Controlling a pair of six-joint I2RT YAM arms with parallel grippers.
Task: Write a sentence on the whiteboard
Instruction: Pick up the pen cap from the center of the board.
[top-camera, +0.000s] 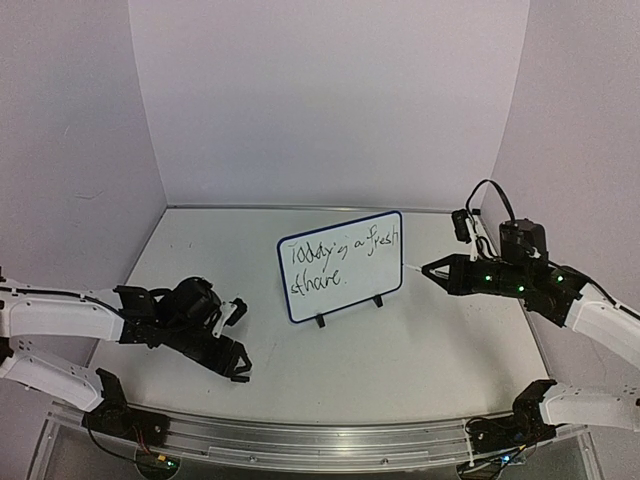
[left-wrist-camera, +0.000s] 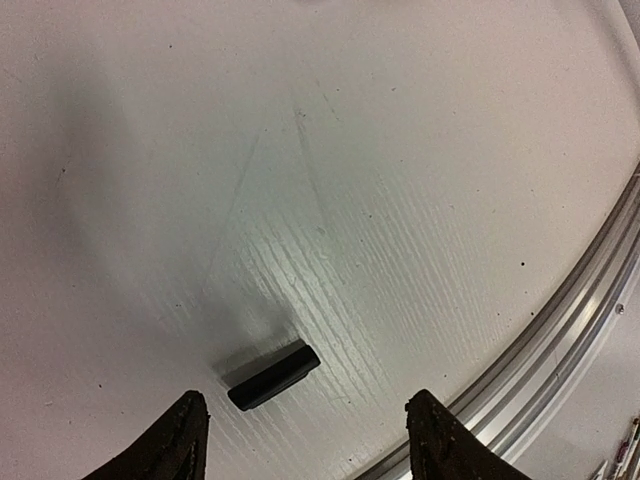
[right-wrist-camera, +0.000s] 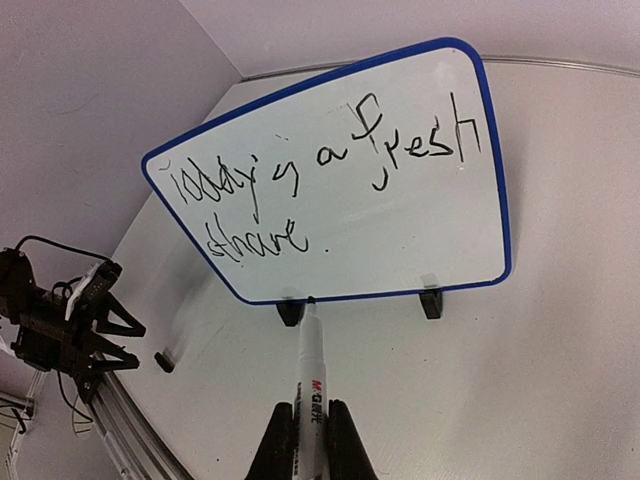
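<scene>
The whiteboard stands upright on two black feet at mid-table, blue-rimmed. The sentence is in black script in two lines, "Today is a fresh" over "share." It also shows in the right wrist view on the board. My right gripper is shut on a white marker pen, its tip pointing at the board's lower rim, just off the board's right edge. My left gripper is open and empty, low over the table left of the board. A black marker cap lies just ahead of its fingertips.
A metal rail runs along the table's near edge, close to the left gripper. The cap and the left arm show in the right wrist view. White walls enclose the back and sides.
</scene>
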